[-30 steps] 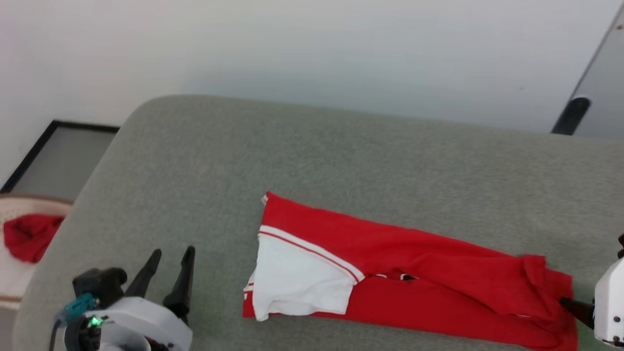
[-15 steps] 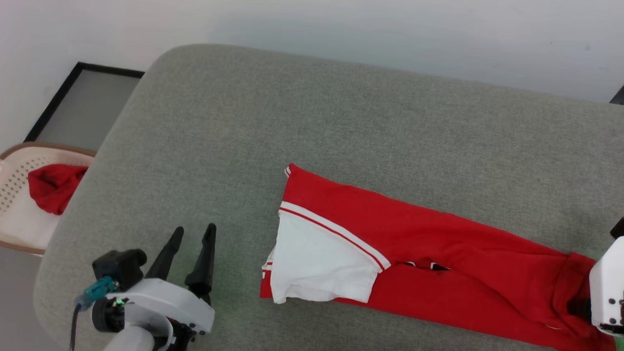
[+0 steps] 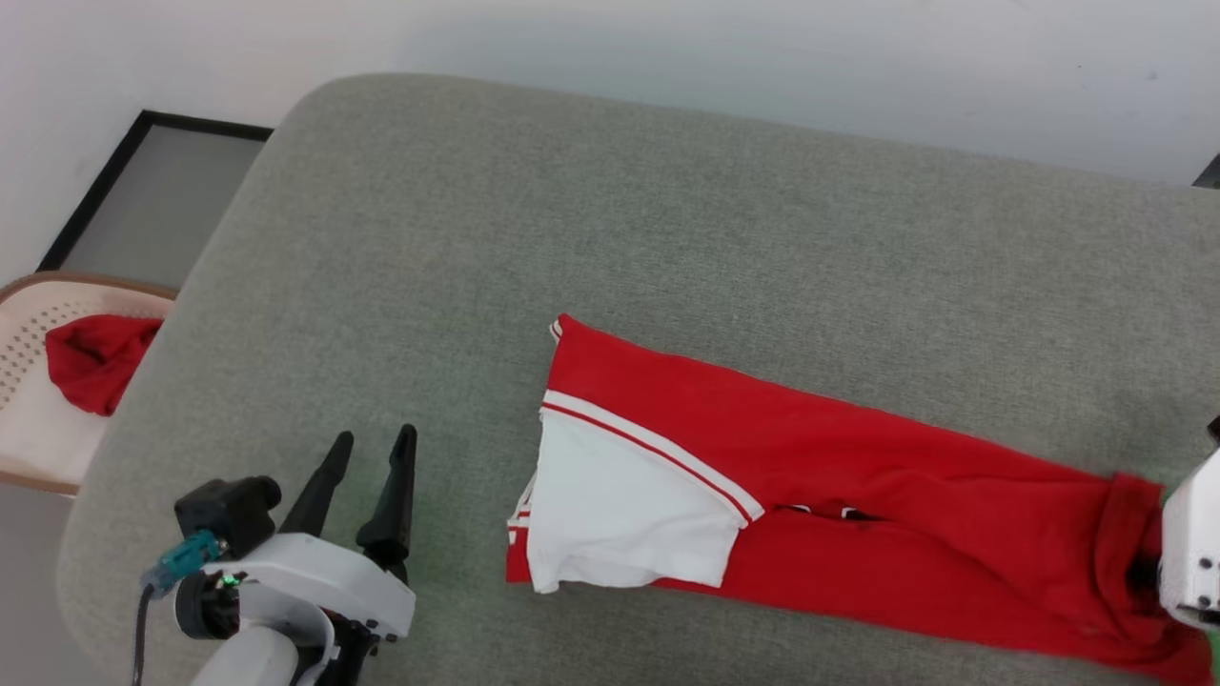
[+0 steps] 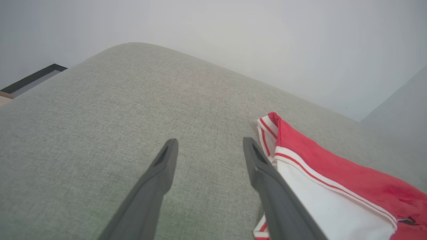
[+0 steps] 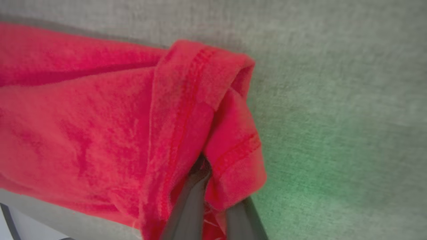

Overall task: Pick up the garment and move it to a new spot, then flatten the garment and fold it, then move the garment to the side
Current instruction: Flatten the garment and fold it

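The garment (image 3: pixel 858 495) lies folded into a long red strip on the grey padded surface (image 3: pixel 667 238), its white sleeve (image 3: pixel 620 514) with red-white trim on top at the left end. My right gripper (image 3: pixel 1139 572) is at the strip's right end, its dark fingers (image 5: pixel 190 206) shut on the red hem (image 5: pixel 233 160), which bunches up around them. My left gripper (image 3: pixel 376 436) hovers open above the bare surface left of the sleeve. In the left wrist view its open fingers (image 4: pixel 160 173) have nothing between them, with the garment (image 4: pixel 333 173) just beside the right finger.
A pale woven basket (image 3: pixel 29 419) holding another red cloth (image 3: pixel 91 357) stands off the surface's left edge. A black-framed panel (image 3: pixel 143 191) lies on the floor behind it. A white wall runs along the back.
The head camera has tilted down, shifting the whole picture. My right gripper has pushed onto the garment's right hem and closed on it. The left gripper has stayed open in place.
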